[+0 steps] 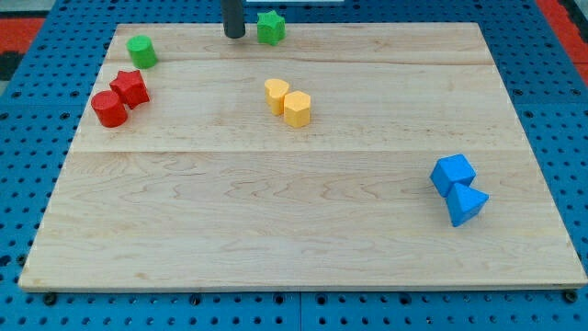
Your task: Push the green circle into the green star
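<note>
The green circle [141,51] sits near the board's top left corner. The green star [271,27] sits at the top edge, near the middle. My tip [235,35] is a dark rod end standing just left of the green star, a small gap apart from it, and well to the right of the green circle.
A red star [130,88] and a red circle [109,109] touch at the left. A yellow block [277,95] and a yellow hexagon [297,108] touch in the middle. A blue cube [453,173] and a blue triangle [467,205] touch at the right. The wooden board [294,230] lies on blue pegboard.
</note>
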Available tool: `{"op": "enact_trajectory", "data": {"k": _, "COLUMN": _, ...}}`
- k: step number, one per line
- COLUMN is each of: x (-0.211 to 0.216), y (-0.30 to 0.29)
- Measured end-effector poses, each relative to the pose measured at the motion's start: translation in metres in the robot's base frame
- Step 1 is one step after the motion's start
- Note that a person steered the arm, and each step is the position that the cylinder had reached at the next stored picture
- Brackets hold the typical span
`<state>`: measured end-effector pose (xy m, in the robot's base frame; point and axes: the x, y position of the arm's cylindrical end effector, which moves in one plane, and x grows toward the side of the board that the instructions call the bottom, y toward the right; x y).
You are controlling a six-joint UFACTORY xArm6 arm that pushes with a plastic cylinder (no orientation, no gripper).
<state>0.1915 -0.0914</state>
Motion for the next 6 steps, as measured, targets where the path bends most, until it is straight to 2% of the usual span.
{"op": "enact_trajectory", "data": {"k": 1, "x": 0.002, "y": 0.031}}
{"op": "enact_trajectory", "data": {"k": 2, "x": 0.022, "y": 0.09}}
{"op": "enact_trajectory", "data": {"k": 3, "x": 0.057, "y": 0.082}}
{"op": "enact_trajectory", "data": {"k": 4, "x": 0.088, "y": -0.014}}
{"op": "enact_trajectory", "data": {"k": 5, "x": 0.088, "y": -0.138}}
{"op": "enact_trajectory", "data": {"k": 6, "x": 0.095, "y": -0.184}}
